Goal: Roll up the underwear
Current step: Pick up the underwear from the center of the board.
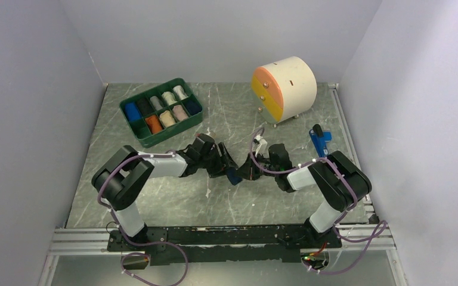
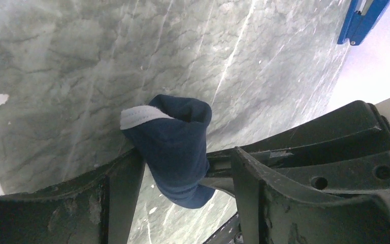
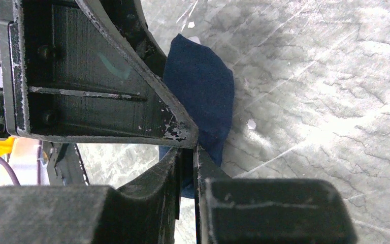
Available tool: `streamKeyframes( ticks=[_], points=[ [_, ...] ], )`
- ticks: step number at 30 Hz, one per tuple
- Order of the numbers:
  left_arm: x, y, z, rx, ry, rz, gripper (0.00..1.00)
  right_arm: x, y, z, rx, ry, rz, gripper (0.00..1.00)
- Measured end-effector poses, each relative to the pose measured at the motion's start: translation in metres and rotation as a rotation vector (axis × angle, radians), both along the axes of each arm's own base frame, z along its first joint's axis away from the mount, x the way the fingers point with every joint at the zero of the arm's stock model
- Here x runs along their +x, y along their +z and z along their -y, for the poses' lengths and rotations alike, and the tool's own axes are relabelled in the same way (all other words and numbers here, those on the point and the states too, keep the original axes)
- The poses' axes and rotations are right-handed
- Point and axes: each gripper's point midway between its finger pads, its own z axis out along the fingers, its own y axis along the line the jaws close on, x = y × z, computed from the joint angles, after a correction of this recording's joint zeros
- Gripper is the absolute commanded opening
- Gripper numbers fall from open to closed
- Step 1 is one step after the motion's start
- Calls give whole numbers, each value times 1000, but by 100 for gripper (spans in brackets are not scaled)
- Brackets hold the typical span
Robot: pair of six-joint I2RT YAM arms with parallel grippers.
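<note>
The navy underwear (image 2: 175, 147) sits bundled between the spread jaws of the left gripper (image 2: 183, 165), while the right gripper (image 3: 188, 152) pinches the end nearest it. Held by that narrow pinch alone, the roll could unfurl. The left wrist view shows its white-trimmed end gaping beyond the fingertips, which the right wrist view hides.

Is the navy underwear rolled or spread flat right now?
Rolled: the navy underwear is a compact bundle, white trim at one end, pinched by the right gripper.

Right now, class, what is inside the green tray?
The green tray holds cloth rolls in compartments: a blue roll, a cream roll, a pink roll, and others. Its front-left compartment looks empty. No roll covers the floor there.
</note>
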Motion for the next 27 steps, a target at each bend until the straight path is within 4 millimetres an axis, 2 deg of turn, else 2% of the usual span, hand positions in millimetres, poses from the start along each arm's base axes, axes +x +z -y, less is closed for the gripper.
streamKeyframes(
  ticks=[4,9,13,19,23,27],
  points=[
    [1,-1,5,-13,4,-3,66,1,-1,3,4,-10,-8,16],
    [2,-5,11,-20,8,-12,53,1,-2,6,5,-19,-15,17],
    [3,-10,11,-11,17,-19,35,1,-2,7,6,-25,-22,21],
    [5,-11,15,3,12,-15,7,0,-1,9,-1,-34,-28,37],
    [6,-10,18,25,-7,-6,5,-3,8,15,-18,-53,-30,45],
    [6,-10,18,54,-36,14,5,-1,34,23,-33,-86,34,46]
  ],
)
